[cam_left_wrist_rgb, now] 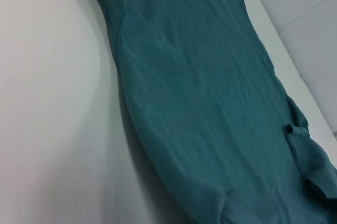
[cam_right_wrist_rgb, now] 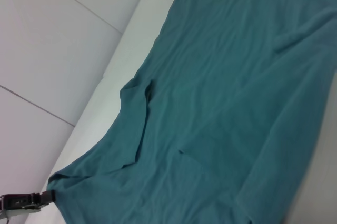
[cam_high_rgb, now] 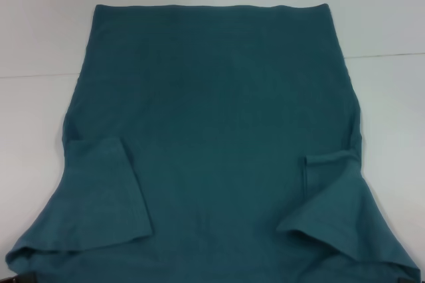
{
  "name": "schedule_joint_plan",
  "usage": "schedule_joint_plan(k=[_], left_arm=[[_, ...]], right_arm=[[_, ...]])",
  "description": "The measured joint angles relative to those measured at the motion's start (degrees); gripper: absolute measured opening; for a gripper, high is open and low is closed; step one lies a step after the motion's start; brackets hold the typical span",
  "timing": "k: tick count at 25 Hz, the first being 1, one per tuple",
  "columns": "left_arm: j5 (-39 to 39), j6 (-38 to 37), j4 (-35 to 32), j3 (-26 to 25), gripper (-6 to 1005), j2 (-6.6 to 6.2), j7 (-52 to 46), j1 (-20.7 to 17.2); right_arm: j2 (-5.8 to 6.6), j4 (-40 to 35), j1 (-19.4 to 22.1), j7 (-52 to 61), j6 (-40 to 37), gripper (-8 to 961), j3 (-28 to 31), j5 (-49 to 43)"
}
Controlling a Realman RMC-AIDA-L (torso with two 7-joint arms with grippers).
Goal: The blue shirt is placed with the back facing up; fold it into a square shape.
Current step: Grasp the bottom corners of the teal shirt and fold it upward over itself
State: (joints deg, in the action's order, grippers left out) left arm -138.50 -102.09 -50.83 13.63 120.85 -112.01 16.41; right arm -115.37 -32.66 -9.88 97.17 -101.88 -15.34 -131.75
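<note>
White and bare of anything else, the desk (cam_high_rgb: 40, 24) carries the blue shirt (cam_high_rgb: 212, 130), which lies flat with its plain side up and covers most of the surface before the robot. Its straight hem runs along the far side, beyond a seam in the white desk top. Both short sleeves are turned inward over the body of the shirt: the left sleeve (cam_high_rgb: 106, 190) lies as a broad flap with a clean edge, while the right sleeve (cam_high_rgb: 332, 196) is folded less neatly, with a ridge standing up at its crease. The cloth shows soft wrinkles across the middle. At the near corners of the shirt, dark parts of the two arms just show at the picture's lower edge, the left gripper (cam_high_rgb: 20, 278) by the left shoulder corner and the right gripper (cam_high_rgb: 406, 275) by the right one; each touches or nearly touches the fabric there. The left pair of jaws is together, most likely clamped on cloth; whether the right pair is apart, together or clamped on cloth cannot be told.
</note>
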Motion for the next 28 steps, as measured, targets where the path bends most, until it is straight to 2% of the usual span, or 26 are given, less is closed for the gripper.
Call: schedule_joint_plan(k=[11, 15, 18, 20, 24, 28], left_arm=[[0.1, -2.3, 0.1, -1.8, 2, 0.07, 1.0, -1.7], [0.3, -2.1, 0.5, -2.2, 2, 0.09, 1.3, -1.0], [1.3, -1.8, 1.3, -2.2, 3, -0.07, 1.2, 0.7], [3.1, -1.5, 2.4, -2.2, 6, -0.72, 1.1, 2.9], [5.7, 1.4, 4.8, -2.2, 13, -2.57, 0.1, 8.4], [8.2, 6.9, 8.6, -2.1, 20, -4.58, 0.0, 14.2]], right_arm=[[0.17, 0.0, 0.6, -0.3, -1.2, 36, 0.2, -1.3], [0.25, 0.0, -0.2, -0.1, -0.8, 36, 0.6, -1.0], [0.48, 0.0, -2.2, 0.3, -0.6, 35, 2.4, -0.3], [0.85, 0.0, -4.1, 1.1, -0.3, 35, 3.9, -0.2], [1.96, 0.1, -9.3, 2.9, 1.2, 35, 7.5, -0.1], [2.37, 0.3, -14.9, 3.4, 5.3, 35, 9.4, 0.5]])
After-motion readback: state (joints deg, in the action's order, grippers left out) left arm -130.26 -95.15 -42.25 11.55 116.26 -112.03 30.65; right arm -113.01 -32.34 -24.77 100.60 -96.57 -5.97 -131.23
